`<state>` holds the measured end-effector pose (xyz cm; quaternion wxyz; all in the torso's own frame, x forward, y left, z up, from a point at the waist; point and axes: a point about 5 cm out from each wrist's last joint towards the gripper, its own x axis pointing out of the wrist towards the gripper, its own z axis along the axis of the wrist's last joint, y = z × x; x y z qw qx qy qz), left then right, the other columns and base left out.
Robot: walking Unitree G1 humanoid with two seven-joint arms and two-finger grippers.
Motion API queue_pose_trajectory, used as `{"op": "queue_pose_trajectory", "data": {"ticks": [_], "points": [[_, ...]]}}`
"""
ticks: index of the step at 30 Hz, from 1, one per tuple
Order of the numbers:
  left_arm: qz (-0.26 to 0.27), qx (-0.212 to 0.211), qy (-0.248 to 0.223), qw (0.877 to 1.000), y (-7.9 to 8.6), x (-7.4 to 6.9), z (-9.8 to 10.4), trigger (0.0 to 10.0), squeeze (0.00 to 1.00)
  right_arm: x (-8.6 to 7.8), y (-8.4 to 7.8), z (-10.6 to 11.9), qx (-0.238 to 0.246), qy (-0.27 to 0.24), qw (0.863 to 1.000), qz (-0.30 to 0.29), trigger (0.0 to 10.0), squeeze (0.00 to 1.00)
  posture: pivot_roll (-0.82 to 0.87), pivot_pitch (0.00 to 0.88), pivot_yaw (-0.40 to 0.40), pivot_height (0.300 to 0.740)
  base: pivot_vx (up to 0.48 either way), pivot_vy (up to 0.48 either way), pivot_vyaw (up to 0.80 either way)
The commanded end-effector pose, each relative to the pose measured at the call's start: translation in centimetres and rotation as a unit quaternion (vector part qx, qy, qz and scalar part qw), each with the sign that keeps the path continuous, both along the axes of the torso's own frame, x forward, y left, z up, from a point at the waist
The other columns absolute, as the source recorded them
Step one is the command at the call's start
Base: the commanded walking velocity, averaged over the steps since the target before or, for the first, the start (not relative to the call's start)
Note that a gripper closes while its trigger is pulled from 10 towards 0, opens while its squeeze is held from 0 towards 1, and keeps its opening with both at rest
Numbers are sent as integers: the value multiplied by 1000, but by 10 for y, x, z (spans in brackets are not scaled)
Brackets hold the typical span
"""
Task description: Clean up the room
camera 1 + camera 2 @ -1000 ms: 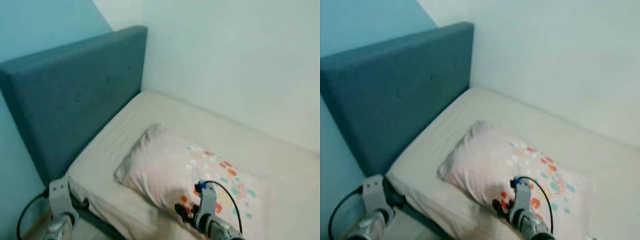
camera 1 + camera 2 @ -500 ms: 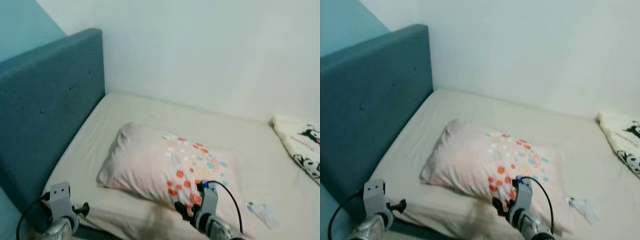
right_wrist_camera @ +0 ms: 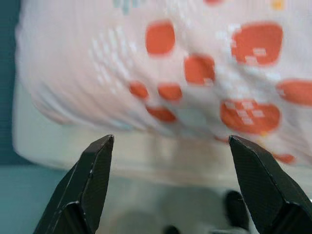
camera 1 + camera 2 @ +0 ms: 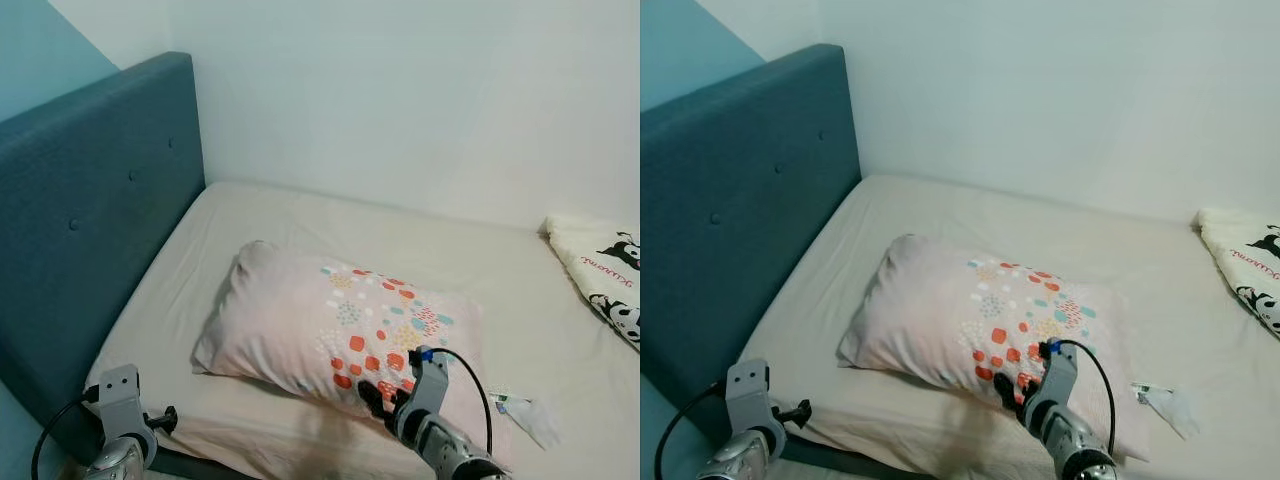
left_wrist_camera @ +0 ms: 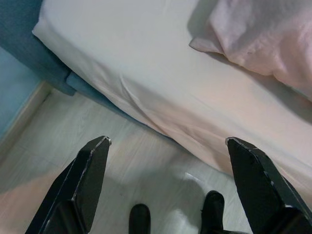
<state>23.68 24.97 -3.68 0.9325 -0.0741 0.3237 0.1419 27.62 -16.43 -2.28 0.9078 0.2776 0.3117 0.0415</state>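
We find the pillow [image 4: 335, 325] lying lengthwise on the bed [image 4: 250, 225], just ahead of our right gripper [image 3: 168, 161], the nearer one; both grippers' fingers are spread, empty.

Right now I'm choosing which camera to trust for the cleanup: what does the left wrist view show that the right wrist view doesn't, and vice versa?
Left wrist view: the pale wood floor, the blue bed base and the plain pink corner of the pillow, beyond the open left gripper. Right wrist view: the pillow's orange-dotted print, close beyond the open right gripper. Both: the pillow, the cream mattress sheet and two spread black fingers.
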Motion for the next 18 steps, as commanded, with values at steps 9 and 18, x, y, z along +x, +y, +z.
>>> {"op": "queue_pose_trajectory", "data": {"ticks": [9, 18], "points": [[-1, 29, -17, 999, 8, 7, 9, 10000, 0, 9, 8, 8, 80, -3, 996, -41, 10000, 0, -14, 0, -103, 685, 0, 0, 0], [1, 30, -23, 999, 10, 10, 11, 10000, 0, 4, 4, 2, 113, 17, 989, -89, 10000, 0, -10, 0, -103, 645, 0, 0, 0]]}}
